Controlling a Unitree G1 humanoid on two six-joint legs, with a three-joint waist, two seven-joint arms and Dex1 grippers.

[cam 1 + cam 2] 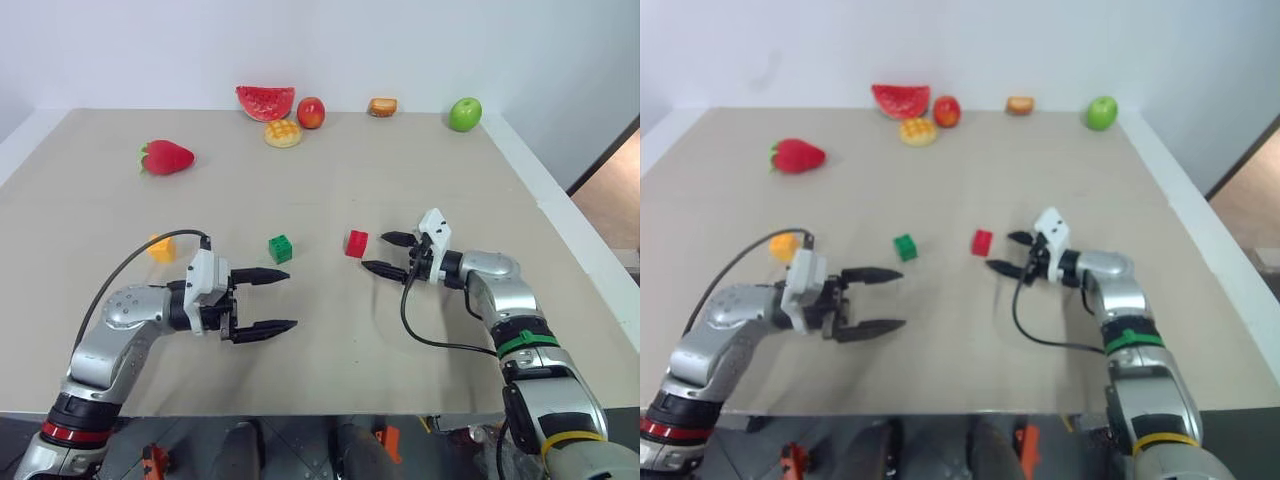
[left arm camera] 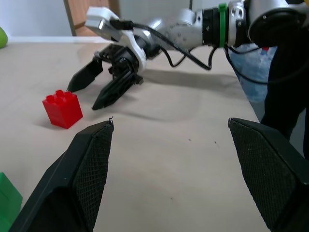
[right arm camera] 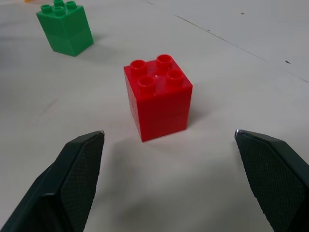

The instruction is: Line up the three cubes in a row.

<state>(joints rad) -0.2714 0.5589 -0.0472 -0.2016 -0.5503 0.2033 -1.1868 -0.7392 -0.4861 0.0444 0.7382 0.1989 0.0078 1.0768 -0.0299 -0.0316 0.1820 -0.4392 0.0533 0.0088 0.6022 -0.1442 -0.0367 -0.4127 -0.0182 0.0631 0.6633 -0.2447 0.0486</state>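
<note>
Red cube (image 1: 356, 243) sits unblocked just before the wide right claw (image 1: 390, 253); left claw (image 1: 268, 300) wide, empty.

So it's a plain beige table (image 1: 330, 190) with a pale raised rim. Three little studded cubes sit on it: the red cube (image 1: 356, 243) right in front of the right hand (image 1: 388, 253), the green cube (image 1: 281, 248) just ahead of the left hand (image 1: 268, 300), and the orange-yellow cube (image 1: 162, 247) off behind that hand's wrist. Way past both hands, along the far edge: strawberry (image 1: 166, 157), watermelon slice (image 1: 265, 101), waffle (image 1: 283, 133), red apple (image 1: 311, 112), a bread-like piece (image 1: 382, 106), green apple (image 1: 464, 114).
</note>
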